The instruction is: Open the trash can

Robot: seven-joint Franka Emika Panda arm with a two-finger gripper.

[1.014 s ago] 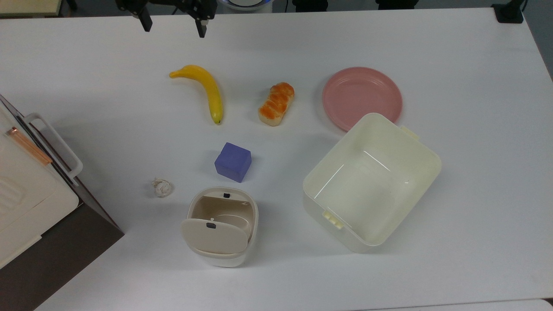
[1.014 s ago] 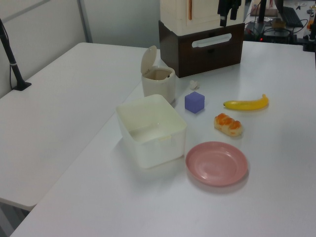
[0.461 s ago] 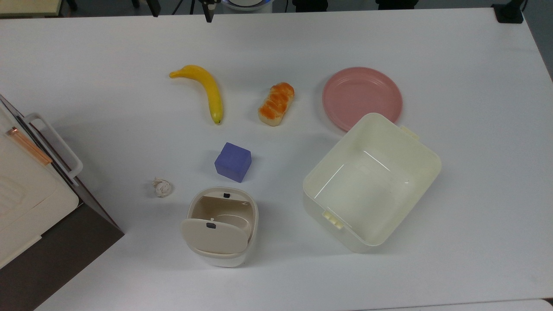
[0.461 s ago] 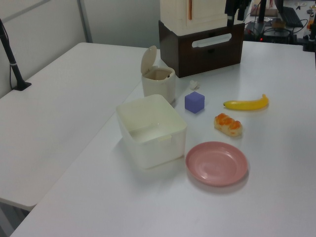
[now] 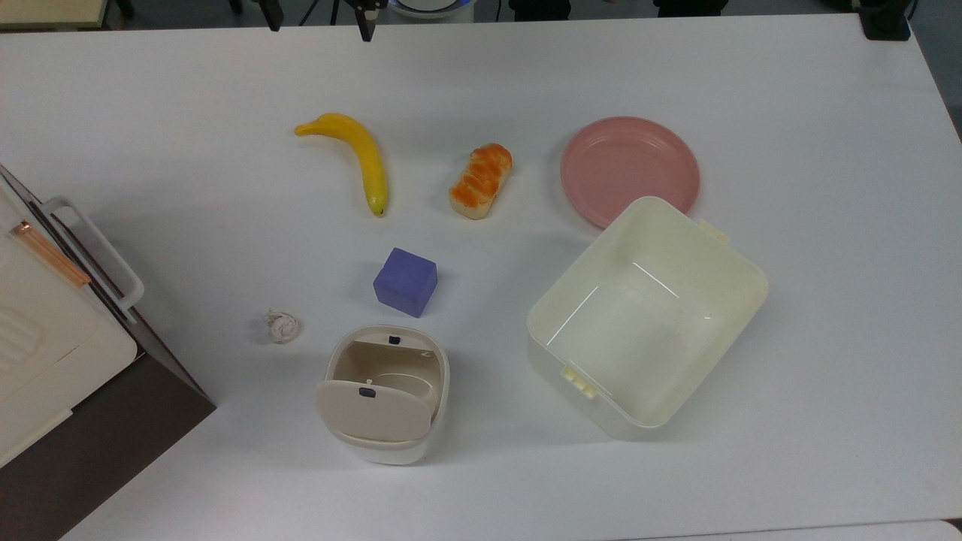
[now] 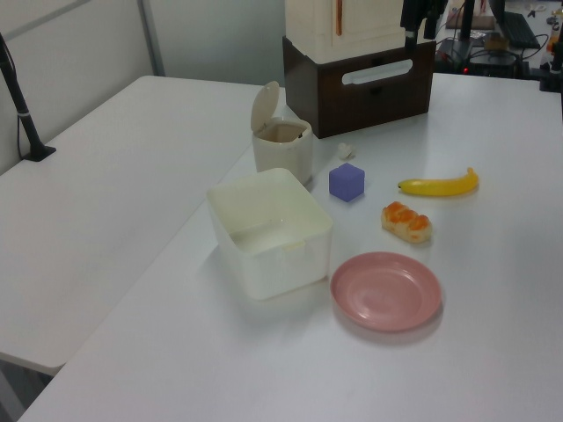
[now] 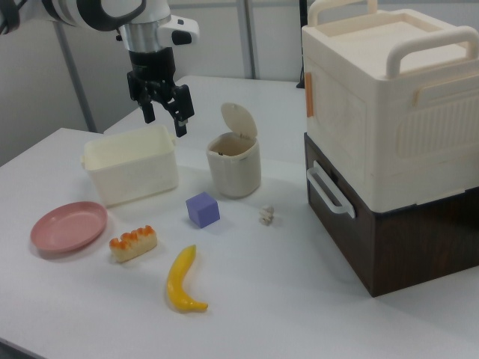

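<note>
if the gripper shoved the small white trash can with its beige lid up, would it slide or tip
The small white trash can with its beige lid looks like thin, empty plastic, so probably light and apt to slide on the smooth white table. It stands taller than wide, with the lid upright, so a high push might tip it.

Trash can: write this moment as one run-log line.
trash can: lid up, open | gripper: open, empty, raised clear | task: looks done
</note>
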